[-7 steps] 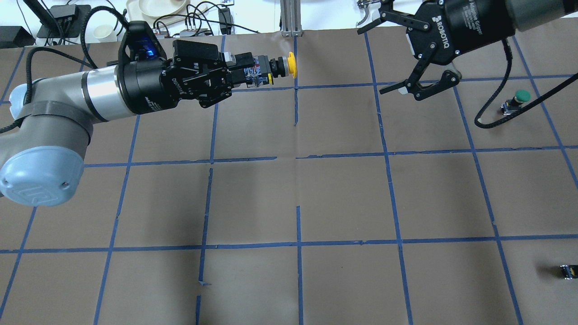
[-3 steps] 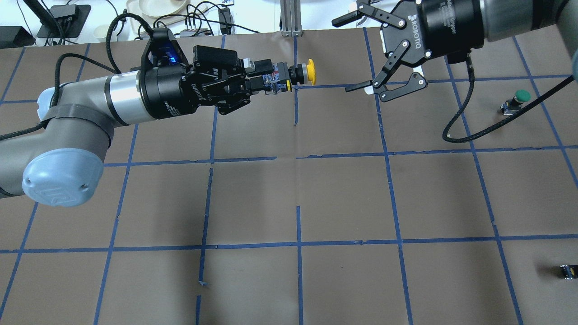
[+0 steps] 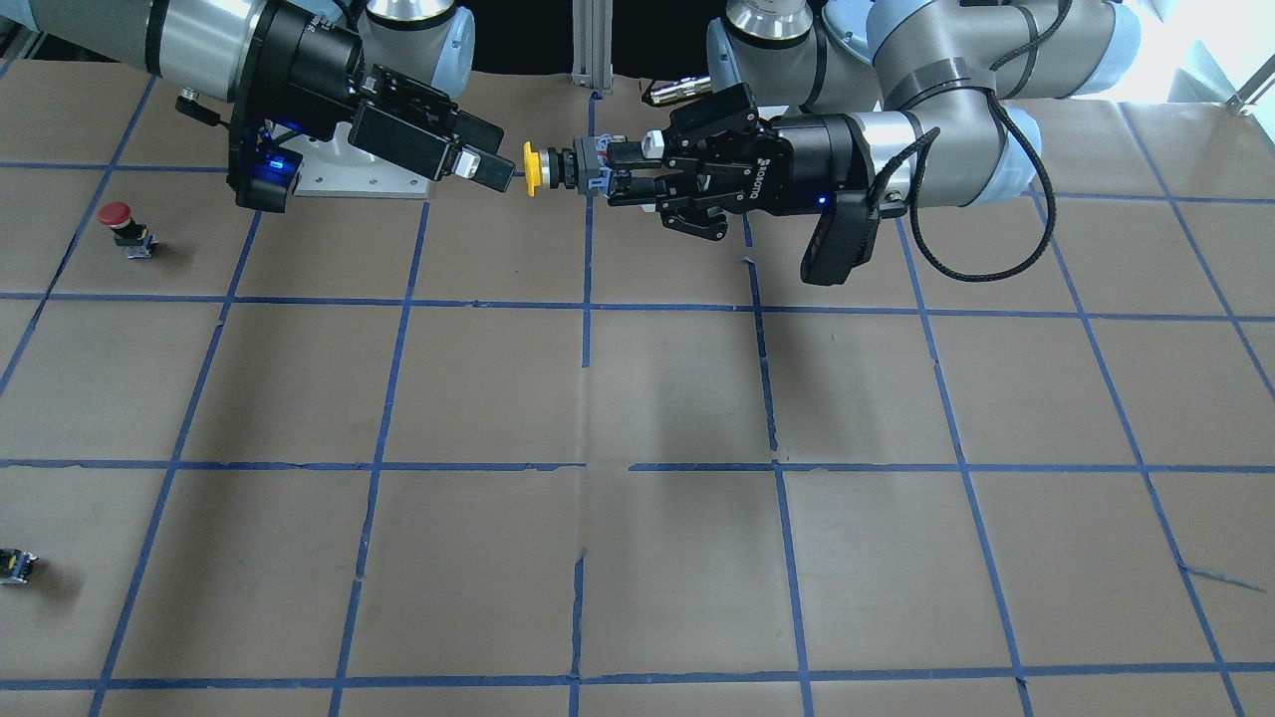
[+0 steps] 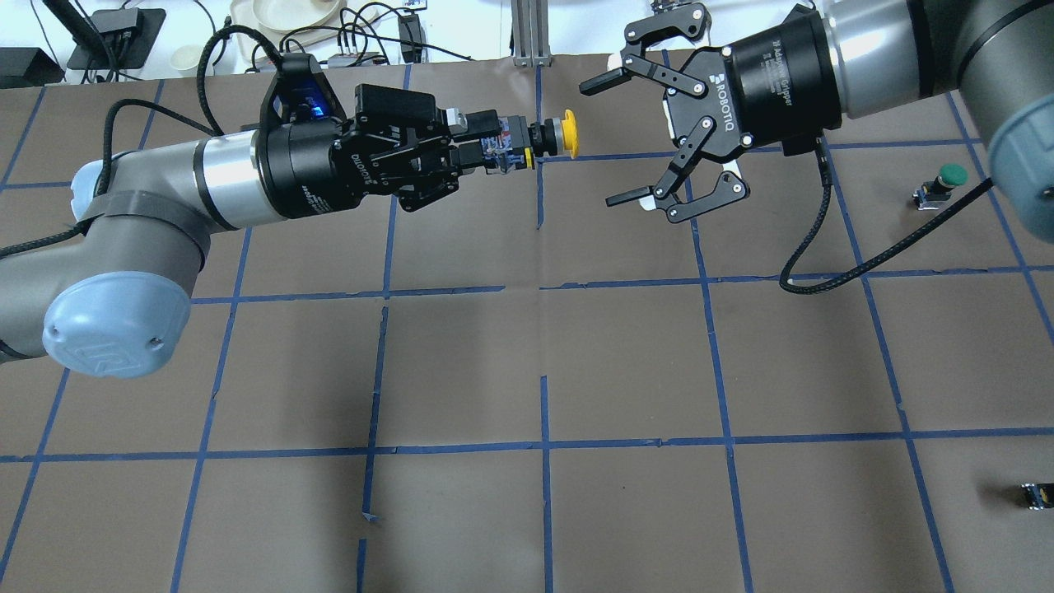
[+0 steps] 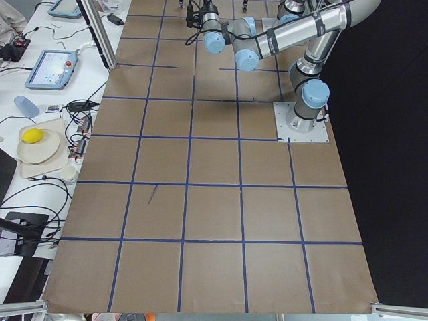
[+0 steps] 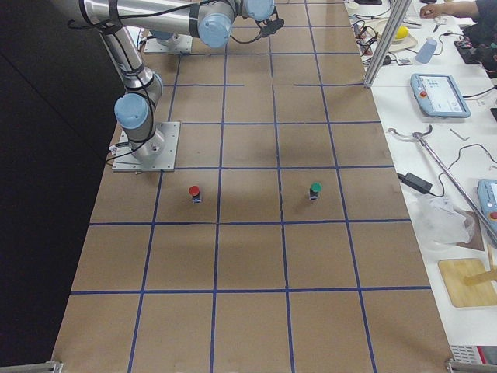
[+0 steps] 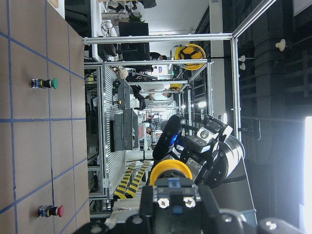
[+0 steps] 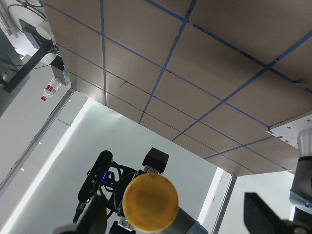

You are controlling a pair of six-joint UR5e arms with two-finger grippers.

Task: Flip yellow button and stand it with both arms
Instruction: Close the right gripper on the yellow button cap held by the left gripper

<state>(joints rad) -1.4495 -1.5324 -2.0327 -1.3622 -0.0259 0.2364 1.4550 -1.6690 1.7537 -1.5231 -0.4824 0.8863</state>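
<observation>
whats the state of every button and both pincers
left pincer: shut on the switch body of the yellow button
right pincer: open, facing the cap, not touching it
yellow button: held in the air, sideways, cap toward the right pincer
green button: standing on the table
red button: standing on the table

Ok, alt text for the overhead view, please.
The left gripper holds the yellow button level in the air, cap toward the right gripper, whose open jaws are clear of it. A green button sits far right.
</observation>
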